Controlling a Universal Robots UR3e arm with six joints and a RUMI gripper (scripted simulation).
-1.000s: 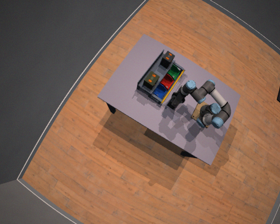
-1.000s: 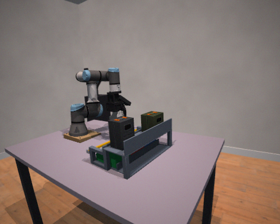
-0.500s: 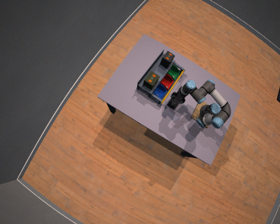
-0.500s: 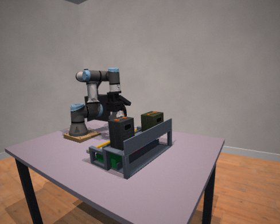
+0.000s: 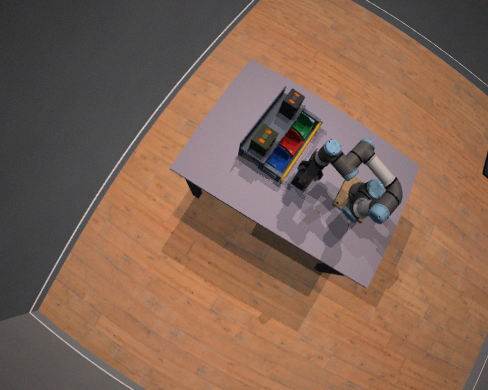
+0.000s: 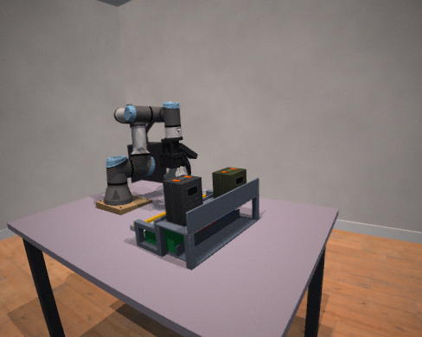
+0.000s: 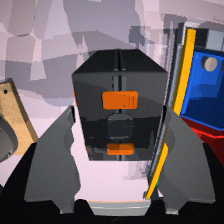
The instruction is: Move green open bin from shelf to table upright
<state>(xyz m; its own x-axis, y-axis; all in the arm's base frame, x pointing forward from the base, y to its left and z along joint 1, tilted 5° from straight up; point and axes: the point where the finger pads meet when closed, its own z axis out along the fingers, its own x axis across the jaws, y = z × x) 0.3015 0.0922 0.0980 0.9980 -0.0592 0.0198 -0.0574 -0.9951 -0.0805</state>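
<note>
The green open bin [image 5: 302,126] [image 6: 174,243] sits in the low front part of the grey shelf [image 5: 283,121] [image 6: 224,208], at one end of the row, beside the red bin. Its parts cannot be made out. My gripper [image 5: 300,183] [image 6: 176,169] [image 7: 118,106] points down in front of the shelf, near the blue bin's end and away from the green bin. Its fingers are open on either side of a dark case [image 7: 95,122] with two orange latches. The case's underside is hidden, so its contact with the table [image 5: 224,110] [image 6: 267,281] cannot be seen.
The red bin [image 5: 290,143] [image 7: 206,139] and blue bin [image 5: 279,160] [image 7: 197,95] share the row behind a yellow rail [image 5: 304,150] [image 7: 185,75]. A dark grey case [image 5: 290,106] [image 6: 182,200] and an olive case [image 5: 262,142] [image 6: 228,183] stand on the raised back tier. The arm's wooden base [image 5: 341,197] [image 6: 120,208] lies opposite.
</note>
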